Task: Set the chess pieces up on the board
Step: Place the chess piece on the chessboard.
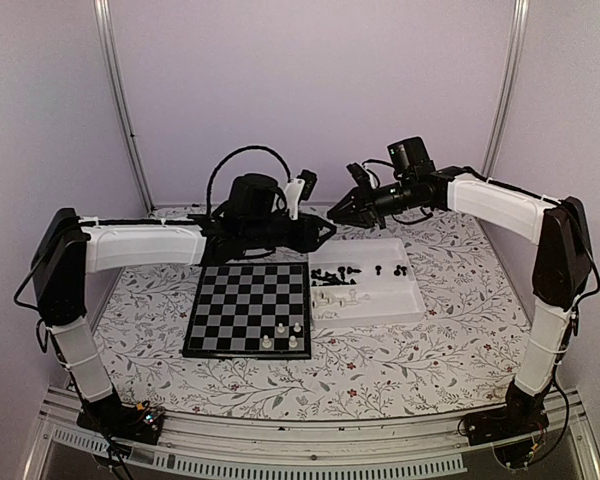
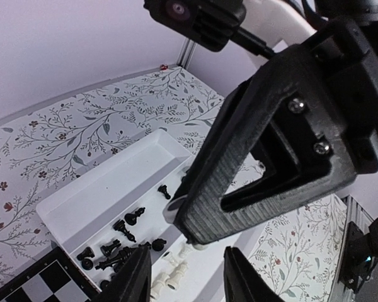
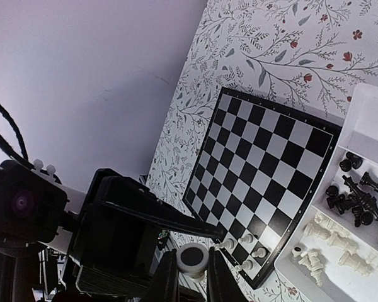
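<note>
Arms meet tip to tip over the white plastic tray (image 1: 405, 300), apparently to pass or re-seat a piece. The right gripper (image 3: 192, 265) is pinched almost closed on a white chessman (image 3: 192, 257) with a round, dark-centred base, while the left gripper (image 2: 186, 267) stands part-open and holds nothing. The board (image 1: 242, 300), flat with matt checks, lies beside the tray and carries four white pieces (image 1: 285, 335) at its near right corner. The remaining chess pieces (image 1: 345, 282) lie loose in the tray.

walls (image 1: 310, 80): plain pale lilac | table (image 1: 430, 350): floral-print cloth | corner posts (image 1: 121, 100): metal
</note>
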Available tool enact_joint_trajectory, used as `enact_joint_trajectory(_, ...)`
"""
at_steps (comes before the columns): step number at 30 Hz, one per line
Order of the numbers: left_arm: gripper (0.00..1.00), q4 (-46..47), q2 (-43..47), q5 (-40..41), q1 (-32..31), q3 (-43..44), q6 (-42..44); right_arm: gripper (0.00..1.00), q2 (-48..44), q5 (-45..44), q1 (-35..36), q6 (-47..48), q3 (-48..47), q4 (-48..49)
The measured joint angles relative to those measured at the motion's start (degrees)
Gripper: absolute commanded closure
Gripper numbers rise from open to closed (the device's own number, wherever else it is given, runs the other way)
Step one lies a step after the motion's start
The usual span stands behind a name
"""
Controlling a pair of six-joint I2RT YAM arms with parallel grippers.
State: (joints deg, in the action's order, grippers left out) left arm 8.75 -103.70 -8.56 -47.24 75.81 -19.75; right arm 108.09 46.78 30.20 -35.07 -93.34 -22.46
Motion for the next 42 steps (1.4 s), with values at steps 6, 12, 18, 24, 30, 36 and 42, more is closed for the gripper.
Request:
enact_joint_trajectory(6,0.60,0.39,-2.14,-1.07,0.00,0.31,-0.50,0.88,0.00,0.66,0.00,-0.35,0.74,1.07)
enact_joint_trajectory(12,0.59,1.20,-2.38,-2.36,0.07,1.22,-1.33,0.88,0.00,1.40,0.00,-0.92,1.07,1.22)
enact_joint_trajectory(18,0.62,2.21,-2.38,-3.52,0.39,1.62,-2.32,0.88,0.00,1.73,-0.02,-1.09,1.16,1.38)
enact_joint_trajectory(24,0.69,2.51,-2.40,-4.13,1.01,1.73,-3.82,0.88,0.00,1.81,-0.15,-1.09,1.16,1.51)
enact_joint_trajectory(30,0.80,2.60,-2.47,-5.33,1.77,1.75,-4.90,0.88,0.00,1.81,-0.22,-1.07,1.16,1.60)
enact_joint_trajectory(36,0.93,3.13,-2.89,-7.19,2.51,1.77,-5.57,0.87,0.00,1.86,-0.33,-1.05,1.16,1.86)
enact_joint_trajectory(42,0.99,3.56,-2.86,-8.98,3.17,1.57,-5.40,0.73,0.00,2.10,-0.42,-0.85,1.16,2.34)
